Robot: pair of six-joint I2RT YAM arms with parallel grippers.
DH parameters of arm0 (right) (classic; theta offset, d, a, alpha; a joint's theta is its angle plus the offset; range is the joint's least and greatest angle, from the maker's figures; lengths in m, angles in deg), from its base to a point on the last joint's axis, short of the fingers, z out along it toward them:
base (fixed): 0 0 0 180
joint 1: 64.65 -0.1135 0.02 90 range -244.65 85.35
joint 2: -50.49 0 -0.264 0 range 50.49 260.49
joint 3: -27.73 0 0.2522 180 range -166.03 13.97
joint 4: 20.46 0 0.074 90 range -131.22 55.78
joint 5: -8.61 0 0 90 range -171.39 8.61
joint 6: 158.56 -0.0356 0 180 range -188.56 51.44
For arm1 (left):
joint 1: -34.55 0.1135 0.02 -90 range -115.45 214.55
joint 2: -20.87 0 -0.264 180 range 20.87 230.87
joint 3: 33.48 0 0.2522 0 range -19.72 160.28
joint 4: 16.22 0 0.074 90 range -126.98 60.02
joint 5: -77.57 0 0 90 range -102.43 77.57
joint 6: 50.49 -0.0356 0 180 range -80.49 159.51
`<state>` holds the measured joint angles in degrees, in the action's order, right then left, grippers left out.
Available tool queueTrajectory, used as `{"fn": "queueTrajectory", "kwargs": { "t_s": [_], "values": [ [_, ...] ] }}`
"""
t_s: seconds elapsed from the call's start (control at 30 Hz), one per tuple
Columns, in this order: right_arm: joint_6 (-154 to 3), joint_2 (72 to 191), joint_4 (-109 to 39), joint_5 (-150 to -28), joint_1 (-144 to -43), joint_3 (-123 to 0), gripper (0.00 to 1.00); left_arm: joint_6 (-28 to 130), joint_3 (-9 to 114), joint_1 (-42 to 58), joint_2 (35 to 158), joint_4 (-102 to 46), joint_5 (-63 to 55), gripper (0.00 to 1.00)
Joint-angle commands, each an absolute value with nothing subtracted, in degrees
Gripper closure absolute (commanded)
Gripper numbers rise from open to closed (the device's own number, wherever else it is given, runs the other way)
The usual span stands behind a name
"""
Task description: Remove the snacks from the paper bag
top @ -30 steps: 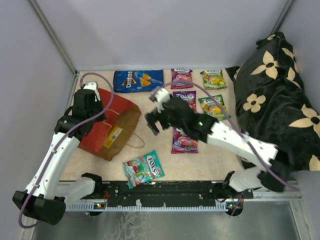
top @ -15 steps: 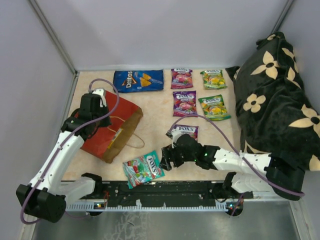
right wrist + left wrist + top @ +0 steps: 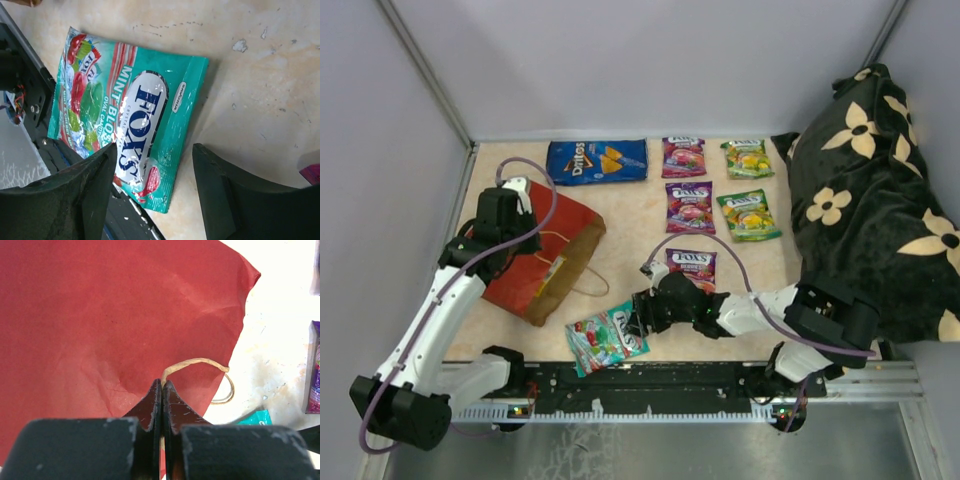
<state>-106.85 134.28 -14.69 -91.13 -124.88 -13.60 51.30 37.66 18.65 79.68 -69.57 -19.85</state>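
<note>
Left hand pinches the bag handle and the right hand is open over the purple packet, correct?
Not quite: the open right hand is over the teal packet, not a purple one, as the right wrist view shows. The left hand does pinch the bag handle.

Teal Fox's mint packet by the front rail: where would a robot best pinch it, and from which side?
Probably pinch the long edge away from the black rail, coming down from above. The teal Fox's mint packet lies flat, its other side by that rail. The right tool hangs over the free edge.
</note>
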Motion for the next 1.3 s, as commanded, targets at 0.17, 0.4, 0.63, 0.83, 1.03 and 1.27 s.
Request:
{"fn": "queueTrajectory", "kwargs": {
  "t_s": [0.17,0.4,0.63,0.83,1.03,1.27],
  "values": [
    [-106.2,141.7,-6.4,-93.8,-125.2,-15.6,0.42,50.3,40.0,19.0,78.3,-70.4,-19.5,1.00],
    [-106.3,144.6,-5.1,-94.4,-125.6,-16.8,0.64,50.1,40.3,19.0,78.1,-70.9,-19.8,1.00],
    [-98.6,143.3,-13.8,-93.2,-124.4,-23.1,1.00,50.1,40.9,19.0,78.5,-70.7,-19.7,1.00],
    [-88.2,144.1,-24.6,-96.7,-121.5,-33.1,1.00,50.1,41.1,19.0,78.2,-70.8,-19.9,1.00],
    [-71.0,140.0,-45.7,-95.7,-121.3,-48.1,1.00,49.9,42.4,19.0,77.9,-71.1,-20.0,1.00],
    [-57.5,128.1,-58.0,-90.1,-121.3,-55.4,1.00,50.4,42.6,19.0,78.1,-69.6,-18.8,1.00]
  ]
}}
